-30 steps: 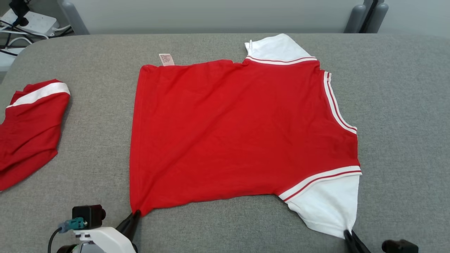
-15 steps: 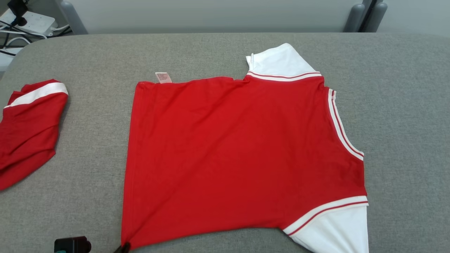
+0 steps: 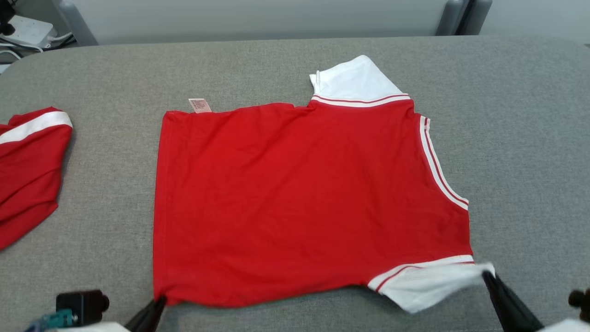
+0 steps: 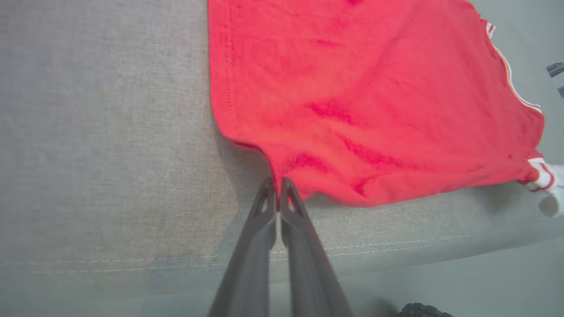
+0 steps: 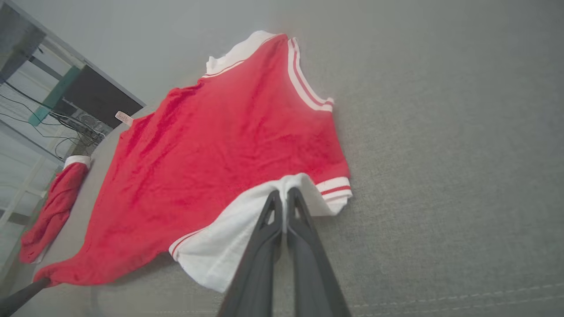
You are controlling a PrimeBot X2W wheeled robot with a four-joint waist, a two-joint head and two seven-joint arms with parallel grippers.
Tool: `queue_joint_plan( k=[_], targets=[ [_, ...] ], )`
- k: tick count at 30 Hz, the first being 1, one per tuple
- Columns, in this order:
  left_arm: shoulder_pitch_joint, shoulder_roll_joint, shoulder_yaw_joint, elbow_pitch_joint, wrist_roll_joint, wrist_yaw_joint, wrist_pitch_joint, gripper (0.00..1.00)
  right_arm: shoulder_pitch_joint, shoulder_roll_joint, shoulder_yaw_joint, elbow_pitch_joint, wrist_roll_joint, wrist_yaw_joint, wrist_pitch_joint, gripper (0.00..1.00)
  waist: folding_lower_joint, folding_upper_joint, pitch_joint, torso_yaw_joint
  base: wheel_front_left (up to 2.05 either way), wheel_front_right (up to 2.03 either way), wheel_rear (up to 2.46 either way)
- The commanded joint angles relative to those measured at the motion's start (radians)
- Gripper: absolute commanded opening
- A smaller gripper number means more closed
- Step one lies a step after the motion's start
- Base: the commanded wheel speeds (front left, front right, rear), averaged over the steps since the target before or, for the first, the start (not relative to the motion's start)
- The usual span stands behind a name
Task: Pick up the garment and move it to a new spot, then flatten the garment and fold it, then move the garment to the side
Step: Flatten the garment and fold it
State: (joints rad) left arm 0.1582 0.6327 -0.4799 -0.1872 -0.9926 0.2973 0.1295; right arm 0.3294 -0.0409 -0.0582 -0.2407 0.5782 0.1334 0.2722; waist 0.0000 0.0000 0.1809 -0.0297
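Since the garment (image 3: 295,198) on the table (image 3: 530,115) is looking light and floppy, corners are working best: left gripper (image 3: 158,305) is pinching its 7 o'clock hem corner, right gripper (image 3: 486,275) is clamping the 5 o'clock sleeve.

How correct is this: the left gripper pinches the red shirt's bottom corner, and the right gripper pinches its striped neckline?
Wrong on one point: the right gripper pinches the white sleeve, not the neckline, as the right wrist view shows. The rest stands.
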Motion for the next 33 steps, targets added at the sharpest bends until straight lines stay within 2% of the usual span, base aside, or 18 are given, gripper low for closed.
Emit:
queue_joint_plan(
  k=[1,4,9,17,30,31,32,33],
  targets=[
    [-0.094,0.037,0.051,-0.026,-0.007,-0.004,0.009,0.0,-0.102,-0.025,0.011,-0.013,0.04,-0.003,0.011,0.0,0.0,0.0,0.01,0.001,0.0,0.0,0.0],
    [-0.163,0.033,0.06,-0.011,-0.019,-0.022,0.032,0.0,-0.234,-0.064,0.025,0.044,0.058,-0.003,0.022,0.0,0.0,0.0,0.028,0.005,0.0,0.0,0.0],
    [-0.235,0.036,0.074,0.034,-0.026,-0.035,0.051,0.0,-0.376,-0.089,0.045,0.139,0.075,-0.003,0.014,0.0,0.0,0.0,0.056,0.007,0.0,0.0,0.0],
    [-0.405,-0.011,0.07,0.165,-0.063,-0.122,0.086,0.0,-0.634,-0.135,0.123,0.384,0.086,-0.003,-0.025,0.0,0.0,0.0,0.133,0.02,0.0,0.0,0.0],
    [-0.595,-0.083,0.069,0.375,-0.08,-0.224,0.068,0.0,-0.865,-0.169,0.233,0.662,0.174,-0.003,-0.139,0.0,0.0,0.0,0.194,0.016,0.0,0.0,0.0],
    [-0.602,-0.085,0.067,0.387,-0.08,-0.229,0.067,0.0,-0.876,-0.171,0.242,0.672,0.18,-0.003,-0.154,0.15,0.0,0.0,0.196,0.016,0.0,0.0,0.0],
    [-0.608,-0.09,0.071,0.398,-0.083,-0.233,0.06,0.0,-0.884,-0.171,0.248,0.684,0.19,-0.003,-0.166,0.47,0.0,0.0,0.198,0.016,0.0,0.0,0.0],
    [-0.614,-0.093,0.077,0.409,-0.084,-0.235,0.05,0.0,-0.891,-0.173,0.256,0.697,0.198,-0.003,-0.174,0.98,0.0,0.0,0.2,0.016,0.0,0.0,0.0]
  ],
)
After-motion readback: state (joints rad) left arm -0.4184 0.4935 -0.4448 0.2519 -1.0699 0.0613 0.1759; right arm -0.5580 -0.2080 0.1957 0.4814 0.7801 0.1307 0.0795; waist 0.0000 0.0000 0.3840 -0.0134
